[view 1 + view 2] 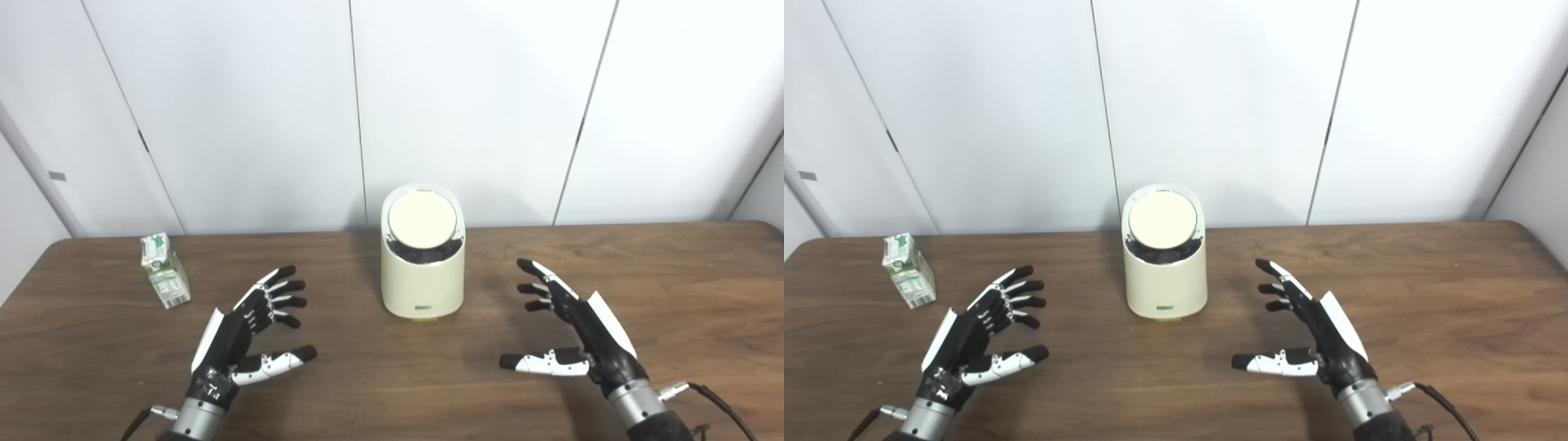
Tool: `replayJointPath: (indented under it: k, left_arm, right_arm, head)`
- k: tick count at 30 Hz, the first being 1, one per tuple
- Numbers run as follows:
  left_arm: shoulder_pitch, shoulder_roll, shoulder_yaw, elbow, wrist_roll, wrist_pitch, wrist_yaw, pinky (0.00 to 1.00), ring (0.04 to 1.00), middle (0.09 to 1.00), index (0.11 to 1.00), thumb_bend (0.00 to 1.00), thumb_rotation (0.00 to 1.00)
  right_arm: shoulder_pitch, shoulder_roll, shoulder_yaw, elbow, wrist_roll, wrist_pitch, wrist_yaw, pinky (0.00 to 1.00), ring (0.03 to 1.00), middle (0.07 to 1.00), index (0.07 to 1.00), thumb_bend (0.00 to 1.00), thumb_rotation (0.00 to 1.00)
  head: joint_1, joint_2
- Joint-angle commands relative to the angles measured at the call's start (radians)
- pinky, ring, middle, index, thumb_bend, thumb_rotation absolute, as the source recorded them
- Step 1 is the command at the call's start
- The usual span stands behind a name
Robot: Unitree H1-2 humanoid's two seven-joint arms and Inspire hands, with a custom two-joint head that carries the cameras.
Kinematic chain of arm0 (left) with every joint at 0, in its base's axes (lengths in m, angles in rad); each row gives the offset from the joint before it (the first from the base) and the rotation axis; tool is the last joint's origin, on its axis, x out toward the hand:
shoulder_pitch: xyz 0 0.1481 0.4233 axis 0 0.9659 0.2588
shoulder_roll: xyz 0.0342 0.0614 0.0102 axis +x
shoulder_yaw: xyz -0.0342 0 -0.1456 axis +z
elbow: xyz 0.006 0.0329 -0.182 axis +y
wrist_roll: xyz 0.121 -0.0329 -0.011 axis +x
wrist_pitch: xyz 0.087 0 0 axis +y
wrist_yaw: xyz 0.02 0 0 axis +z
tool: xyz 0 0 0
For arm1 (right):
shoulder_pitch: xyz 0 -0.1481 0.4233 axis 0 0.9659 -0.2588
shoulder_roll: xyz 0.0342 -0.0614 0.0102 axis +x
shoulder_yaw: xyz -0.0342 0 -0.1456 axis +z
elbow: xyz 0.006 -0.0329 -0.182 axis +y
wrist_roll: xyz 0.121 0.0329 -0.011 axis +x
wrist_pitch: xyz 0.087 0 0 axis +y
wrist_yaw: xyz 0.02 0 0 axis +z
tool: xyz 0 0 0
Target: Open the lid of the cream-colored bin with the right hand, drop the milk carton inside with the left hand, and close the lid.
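A cream-colored bin [422, 269] stands upright at the middle of the brown table, its round lid [422, 222] lying flat and closed on the slanted top. A small green-and-white milk carton [164, 269] stands upright at the far left of the table. My left hand [251, 331] hovers low over the table, open, fingers spread, to the right of and nearer than the carton. On the other side of the bin my right hand [572, 327] is open too, fingers pointing toward the bin, about a hand's width from it. Neither hand touches anything.
The wooden table [392, 380] spans the view; its back edge meets white wall panels [465, 104]. A cable [716, 398] trails from the right wrist at the bottom right.
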Motion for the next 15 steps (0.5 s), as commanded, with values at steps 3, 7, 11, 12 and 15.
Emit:
replayJointPath:
  k: [3, 7, 11, 12, 15]
  left_arm:
    - [-0.015, 0.008, 0.002, -0.032, -0.004, -0.024, 0.003, 0.59, 0.731, 0.808, 0.899, 0.81, 0.19]
    - [-0.013, 0.008, 0.001, -0.034, -0.007, -0.02, 0.002, 0.58, 0.728, 0.811, 0.899, 0.82, 0.2]
    - [-0.015, 0.008, 0.002, -0.03, -0.01, -0.023, 0.0, 0.58, 0.727, 0.81, 0.9, 0.83, 0.2]
    - [-0.015, 0.008, 0.002, -0.028, -0.011, -0.025, -0.001, 0.58, 0.727, 0.809, 0.899, 0.83, 0.2]
    - [-0.018, 0.009, 0.002, -0.023, -0.008, -0.03, 0.0, 0.58, 0.727, 0.808, 0.897, 0.82, 0.19]
  right_arm:
    - [-0.025, -0.007, -0.006, -0.03, 0.009, -0.016, -0.009, 0.72, 0.828, 0.929, 0.917, 0.75, 0.27]
    - [-0.026, -0.005, -0.006, -0.034, 0.008, -0.014, -0.01, 0.72, 0.824, 0.926, 0.911, 0.75, 0.25]
    - [-0.034, -0.001, -0.002, -0.042, 0.001, -0.007, -0.01, 0.71, 0.817, 0.923, 0.908, 0.75, 0.26]
    - [-0.041, 0.0, -0.001, -0.045, -0.004, -0.003, -0.011, 0.71, 0.818, 0.922, 0.908, 0.74, 0.26]
    - [-0.073, 0.008, 0.001, -0.046, -0.023, -0.007, -0.023, 0.67, 0.807, 0.911, 0.898, 0.75, 0.21]
  head:
    - [-0.001, 0.002]
    - [-0.002, 0.002]
    - [-0.005, 0.002]
    - [-0.005, 0.0]
    - [-0.004, -0.002]
